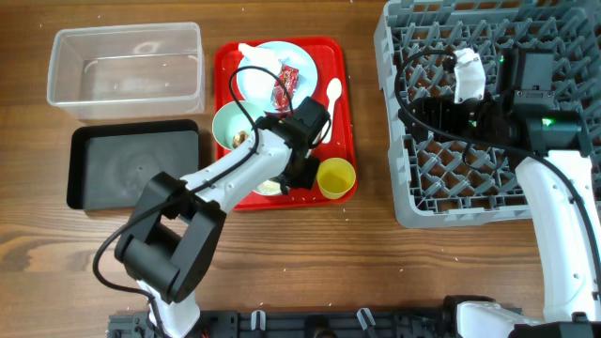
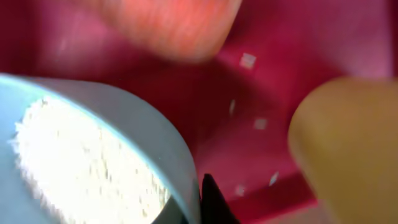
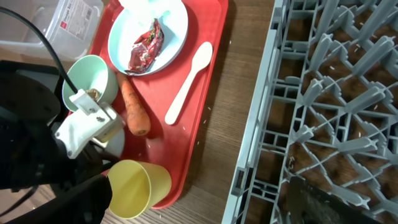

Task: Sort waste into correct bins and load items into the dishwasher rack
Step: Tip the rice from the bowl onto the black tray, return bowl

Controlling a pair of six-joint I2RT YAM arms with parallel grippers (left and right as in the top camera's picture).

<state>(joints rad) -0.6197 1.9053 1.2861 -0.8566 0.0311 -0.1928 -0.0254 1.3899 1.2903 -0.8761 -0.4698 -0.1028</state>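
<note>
My left gripper (image 1: 299,175) is down on the red tray (image 1: 344,122), shut on the rim of the light blue bowl (image 1: 268,186) of white rice (image 2: 81,162). One black fingertip (image 2: 209,199) shows on each side of the rim (image 2: 149,124). The carrot (image 3: 134,106) and the yellow cup (image 1: 336,178) lie beside it. The green bowl (image 1: 230,124) holds the brown scrap (image 3: 93,93). The blue plate (image 1: 302,56) carries the red wrapper (image 1: 284,86) and the tissue (image 1: 258,58). The white spoon (image 1: 333,99) lies on the tray. My right gripper (image 1: 420,103) hangs open and empty over the grey rack (image 1: 404,174).
The clear tub (image 1: 66,56) stands at the back left with the black tray (image 1: 131,169) in front of it. A strip of bare table lies between the red tray and the rack. Rice grains are scattered on the red tray (image 2: 249,124).
</note>
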